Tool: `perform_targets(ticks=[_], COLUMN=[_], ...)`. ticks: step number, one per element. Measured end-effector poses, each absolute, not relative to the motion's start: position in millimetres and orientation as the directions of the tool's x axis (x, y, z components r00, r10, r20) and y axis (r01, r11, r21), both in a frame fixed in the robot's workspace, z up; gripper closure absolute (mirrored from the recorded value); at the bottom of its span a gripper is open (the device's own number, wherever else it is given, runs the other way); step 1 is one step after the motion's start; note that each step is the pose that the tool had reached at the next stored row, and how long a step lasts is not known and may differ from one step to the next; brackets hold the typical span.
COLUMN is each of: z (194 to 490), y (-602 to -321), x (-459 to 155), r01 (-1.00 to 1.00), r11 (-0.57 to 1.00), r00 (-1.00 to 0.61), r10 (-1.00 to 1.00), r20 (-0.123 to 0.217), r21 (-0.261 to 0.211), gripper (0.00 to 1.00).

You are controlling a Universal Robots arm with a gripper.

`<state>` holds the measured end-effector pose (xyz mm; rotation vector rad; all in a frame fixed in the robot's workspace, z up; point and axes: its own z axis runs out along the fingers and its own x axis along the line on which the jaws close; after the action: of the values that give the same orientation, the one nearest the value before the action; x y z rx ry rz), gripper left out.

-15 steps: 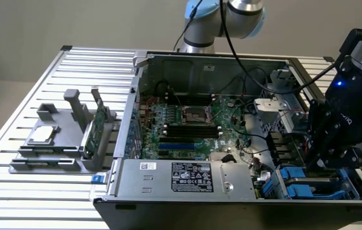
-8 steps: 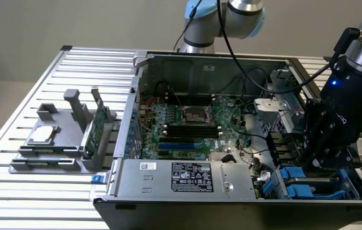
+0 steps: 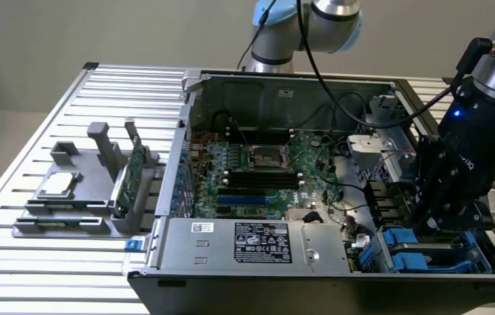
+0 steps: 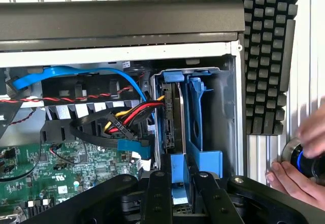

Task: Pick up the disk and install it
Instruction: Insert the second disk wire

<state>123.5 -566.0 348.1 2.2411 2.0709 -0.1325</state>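
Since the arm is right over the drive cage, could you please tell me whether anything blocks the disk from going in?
Nothing visible blocks it. The disk, with its blue rails, already sits in the blue drive cage, below the pincer. The red, yellow and black cables lie beside the cage, not across the slot.

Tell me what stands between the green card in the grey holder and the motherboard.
The case's upright metal wall separates the green card from the motherboard, seen in the exterior view.
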Motion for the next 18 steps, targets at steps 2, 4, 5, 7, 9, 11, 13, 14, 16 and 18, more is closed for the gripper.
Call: perform_targets(ticks=[2,4,5,7,9,11,13,14,16,18], z=[348.2,348.1,348.3,349.6,353.5,358.9,364.2,366.7,370.7,372.9], y=[-565.6,-564.9,-564.3,-562.2,-560.2,-558.4,-556.7,-555.9,-554.6,-553.4], x=[123.5,123.6,123.5,123.6,123.6,123.7,123.9,124.1,124.6,125.4], r01=[0.997,0.997,0.997,0.997,0.997,0.997,0.997,0.997,0.997,0.997], r11=[-0.078,-0.078,-0.078,-0.078,-0.079,-0.079,-0.079,-0.079,-0.078,-0.078], r00=[0.079,0.079,0.079,0.079,0.079,0.079,0.079,0.079,0.079,0.078], r10=[0.989,0.989,0.989,0.989,0.989,0.989,0.989,0.989,0.989,0.989], r20=[-0.123,-0.123,-0.123,-0.123,-0.123,-0.123,-0.123,-0.123,-0.123,-0.123], r21=[0.005,0.005,0.005,0.005,0.005,0.005,0.005,0.005,0.005,0.005], gripper=[0.75,0.75,0.75,0.75,0.75,0.75,0.75,0.75,0.75,0.75])
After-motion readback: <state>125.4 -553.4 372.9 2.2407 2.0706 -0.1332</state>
